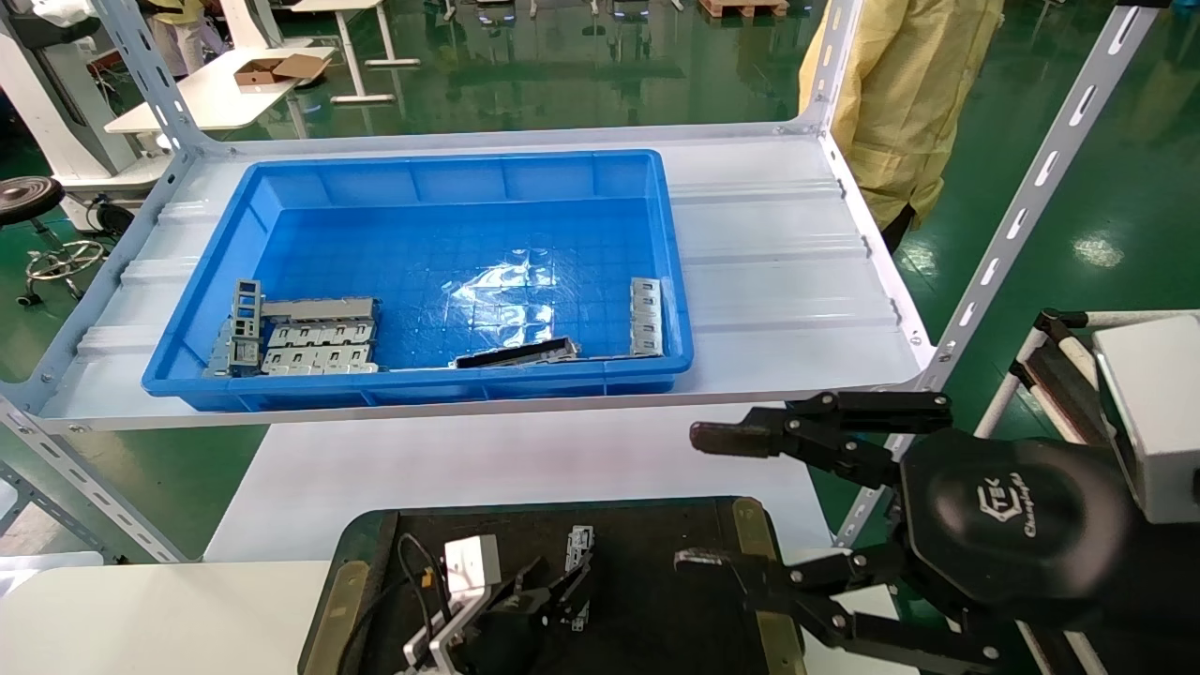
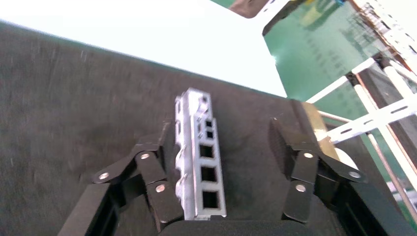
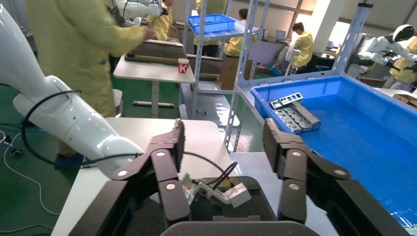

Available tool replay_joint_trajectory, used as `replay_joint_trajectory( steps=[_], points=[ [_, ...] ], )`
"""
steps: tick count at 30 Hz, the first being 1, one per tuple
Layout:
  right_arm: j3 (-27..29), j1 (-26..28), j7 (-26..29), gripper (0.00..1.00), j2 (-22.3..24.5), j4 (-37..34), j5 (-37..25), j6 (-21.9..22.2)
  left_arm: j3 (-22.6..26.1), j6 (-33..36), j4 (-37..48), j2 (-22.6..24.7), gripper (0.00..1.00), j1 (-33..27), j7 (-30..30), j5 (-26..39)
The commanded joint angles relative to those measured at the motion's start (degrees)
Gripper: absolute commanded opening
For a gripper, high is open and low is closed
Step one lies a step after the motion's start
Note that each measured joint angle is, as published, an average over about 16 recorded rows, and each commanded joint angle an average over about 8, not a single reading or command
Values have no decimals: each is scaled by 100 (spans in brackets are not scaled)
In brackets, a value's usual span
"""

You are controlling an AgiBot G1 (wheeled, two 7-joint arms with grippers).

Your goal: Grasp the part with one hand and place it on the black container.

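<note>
The part, a slim silver strip with rectangular cut-outs, lies on the matte surface of the black container. My left gripper is open around it: the strip rests against one finger and the other finger stands well apart from it. In the head view the part lies mid-tray on the black container, with the left gripper low over it. My right gripper is open and empty, hovering past the tray's right side; it also shows in the right wrist view.
A deep blue bin sits on the shelf behind the tray. It holds a grey stack of stamped plates, a thin dark strip and another silver strip. A shelf upright stands at the right, and a person in yellow behind.
</note>
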Motion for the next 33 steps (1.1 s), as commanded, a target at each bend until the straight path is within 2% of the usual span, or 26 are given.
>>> replay_joint_trajectory(
  steps=[1, 11, 18, 23, 33],
  points=[
    [0, 0, 0, 100, 0, 0, 0, 0, -5, 51, -161, -117, 100, 16, 31, 55],
    [-1, 0, -1, 100, 1, 0, 1, 1, -398, 766, -1012, -1002, 100, 321, 161, 325],
    [-2, 1, -1, 100, 1, 0, 1, 1, -819, 1615, -1373, -1599, 100, 441, 498, 322],
    [-3, 1, -1, 100, 1, 0, 2, 1, -1199, 2341, -1441, -1931, 100, 495, 977, 146],
    [-4, 1, -2, 100, 2, 0, 3, 2, -2032, 3807, -1164, -2309, 100, 649, 2398, -504]
  ],
)
